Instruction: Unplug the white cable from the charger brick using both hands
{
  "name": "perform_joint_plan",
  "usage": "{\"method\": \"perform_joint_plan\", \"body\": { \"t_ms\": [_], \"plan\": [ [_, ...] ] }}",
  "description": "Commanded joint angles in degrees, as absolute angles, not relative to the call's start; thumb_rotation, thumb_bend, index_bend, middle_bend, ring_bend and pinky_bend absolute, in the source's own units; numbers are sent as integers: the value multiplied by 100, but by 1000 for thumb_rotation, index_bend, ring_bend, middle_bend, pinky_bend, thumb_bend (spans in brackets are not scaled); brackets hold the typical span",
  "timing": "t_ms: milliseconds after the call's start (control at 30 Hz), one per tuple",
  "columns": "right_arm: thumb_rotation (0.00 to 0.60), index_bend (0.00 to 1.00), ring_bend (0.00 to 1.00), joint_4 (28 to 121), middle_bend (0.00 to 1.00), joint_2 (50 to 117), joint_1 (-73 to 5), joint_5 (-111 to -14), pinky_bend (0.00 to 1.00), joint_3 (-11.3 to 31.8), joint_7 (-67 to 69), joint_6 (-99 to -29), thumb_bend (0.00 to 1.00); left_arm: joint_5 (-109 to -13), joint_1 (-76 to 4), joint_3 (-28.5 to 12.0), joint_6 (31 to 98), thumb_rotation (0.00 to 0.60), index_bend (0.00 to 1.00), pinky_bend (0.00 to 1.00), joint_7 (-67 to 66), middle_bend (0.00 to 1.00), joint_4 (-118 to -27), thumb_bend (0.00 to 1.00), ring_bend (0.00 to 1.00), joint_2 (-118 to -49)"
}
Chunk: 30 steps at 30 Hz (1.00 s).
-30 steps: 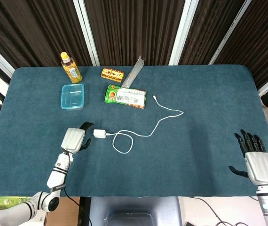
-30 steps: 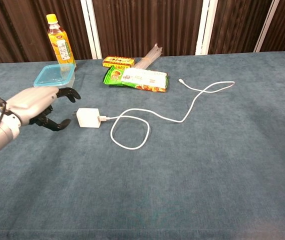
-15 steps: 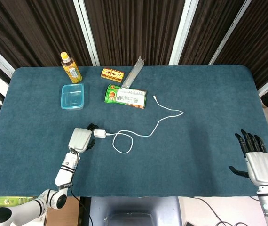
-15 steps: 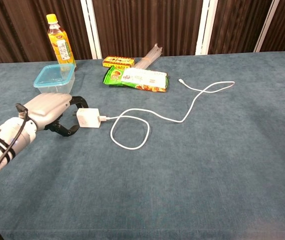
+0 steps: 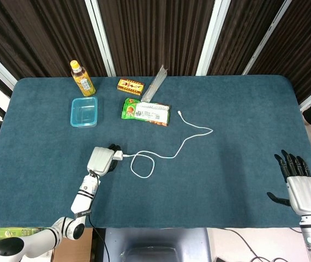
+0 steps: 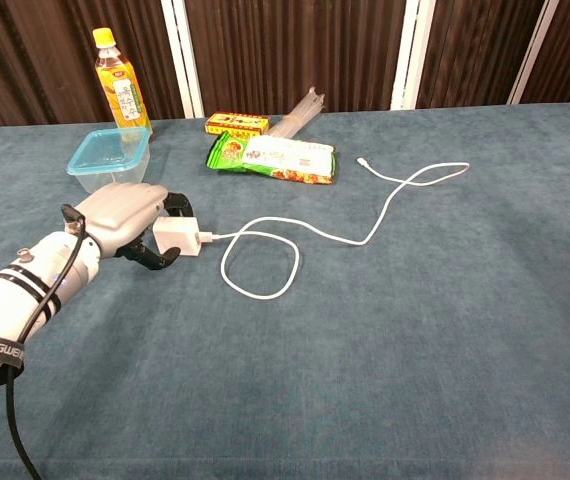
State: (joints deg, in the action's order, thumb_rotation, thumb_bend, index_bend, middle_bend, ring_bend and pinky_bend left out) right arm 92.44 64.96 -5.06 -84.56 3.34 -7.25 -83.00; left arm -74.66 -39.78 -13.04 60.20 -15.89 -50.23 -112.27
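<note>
My left hand [image 6: 130,212] cups the small, rigid charger brick [image 6: 177,237] near the blue tub [image 6: 110,152], not yet clamped. White cable [image 6: 295,232] is limp; pinch its plug. Right hand [image 5: 301,188] waits, fingers spread.

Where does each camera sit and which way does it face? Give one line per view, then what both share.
Head view: high above the near edge, looking steeply down on the whole table; shows the left hand at the charger brick and the right hand open at the near right corner.
Chest view: low at the near edge, looking across toward the curtains; shows only the left hand and its forearm.
Shared: left hand, charger brick, white cable, bottle, blue container, green packet.
</note>
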Motion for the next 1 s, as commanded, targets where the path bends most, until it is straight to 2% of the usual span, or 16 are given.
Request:
{"method": "perform_joint_plan", "body": {
  "t_ms": [33, 133, 233, 300, 500, 600, 800, 1000],
  "plan": [
    [600, 0, 0, 9246, 0, 6485, -496, -8463, 0, 333, -711, -8318, 218, -7434, -4000, -1319, 6021, 600, 457, 1000, -1598, 476, -4963, 427, 1000, -11265],
    [600, 0, 0, 9247, 0, 6480, -487, -8476, 0, 331, -702, -8337, 218, -7441, -4012, -1348, 6126, 600, 532, 1000, -1564, 553, -4900, 467, 1000, -11316],
    [600, 0, 0, 9230, 0, 6493, -499, -8506, 0, 323, -706, -8329, 218, -7465, -3991, -1367, 6261, 600, 672, 1000, -1439, 679, -4934, 573, 1000, -11338],
    [600, 0, 0, 9194, 0, 6521, -535, -8579, 0, 308, -676, -8300, 218, -7466, -3967, -1361, 6282, 600, 723, 1000, -1382, 721, -5044, 611, 1000, -11293],
    [600, 0, 0, 9156, 0, 6670, -930, -9002, 0, 293, -539, -7945, 218, -7398, -3800, -1335, 6348, 600, 742, 1000, -1440, 750, -5965, 642, 1000, -10873],
    [600, 12, 0, 9274, 0, 6826, -1319, -9088, 0, 475, -466, -7627, 218, -7350, -3692, -1301, 6409, 600, 740, 1000, -1624, 759, -6643, 653, 1000, -10581],
    [600, 244, 0, 9386, 0, 7528, -2258, -8599, 0, 1072, -327, -6702, 224, -7172, -3657, -1377, 6545, 600, 738, 1000, -2236, 763, -7572, 661, 1000, -10271],
    [600, 401, 0, 9124, 10, 8568, -3083, -8168, 0, 1504, -854, -6193, 284, -6993, -3662, -1460, 6724, 600, 739, 1000, -2660, 764, -8032, 661, 1000, -10242]
  ]
}}
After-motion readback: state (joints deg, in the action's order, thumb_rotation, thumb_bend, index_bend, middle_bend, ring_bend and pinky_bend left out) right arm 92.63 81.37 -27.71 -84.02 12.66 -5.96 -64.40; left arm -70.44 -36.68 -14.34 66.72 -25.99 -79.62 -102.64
